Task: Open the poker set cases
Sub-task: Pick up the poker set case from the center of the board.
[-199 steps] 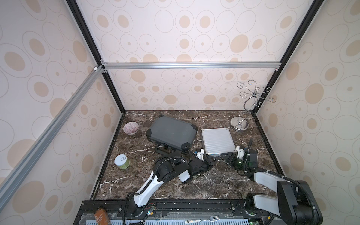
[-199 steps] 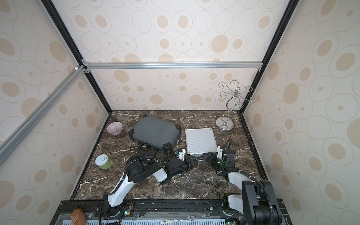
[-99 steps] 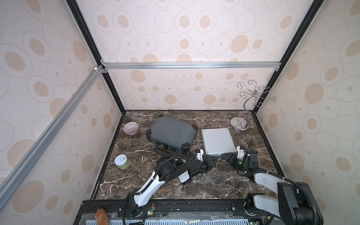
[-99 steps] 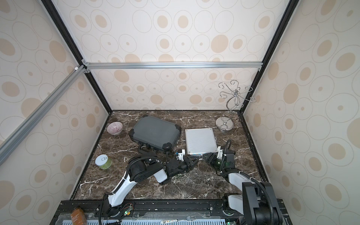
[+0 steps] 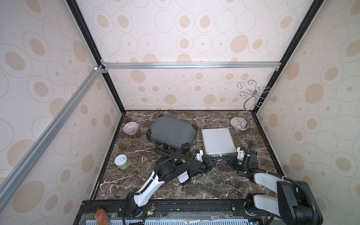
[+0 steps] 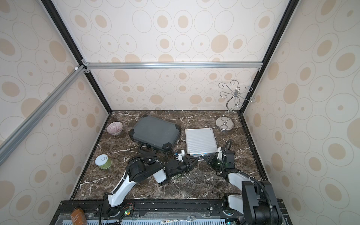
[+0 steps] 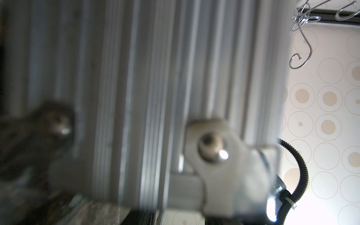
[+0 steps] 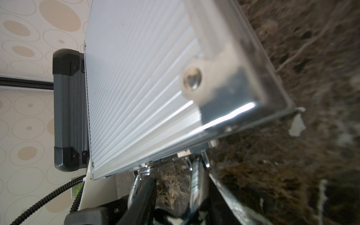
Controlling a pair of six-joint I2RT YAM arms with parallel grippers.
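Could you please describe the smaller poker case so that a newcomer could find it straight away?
On the dark marble table, look right of centre, beside the big grey case and before the chrome hook stand. The silver case lies flat there, pale ribbed aluminium, unlike its dark, black-cornered neighbour.

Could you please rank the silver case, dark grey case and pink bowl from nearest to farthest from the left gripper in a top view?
1. Silver case, right in front of the left gripper.
2. Dark grey case, to its left, farther back.
3. Pink bowl, far left by the wall.
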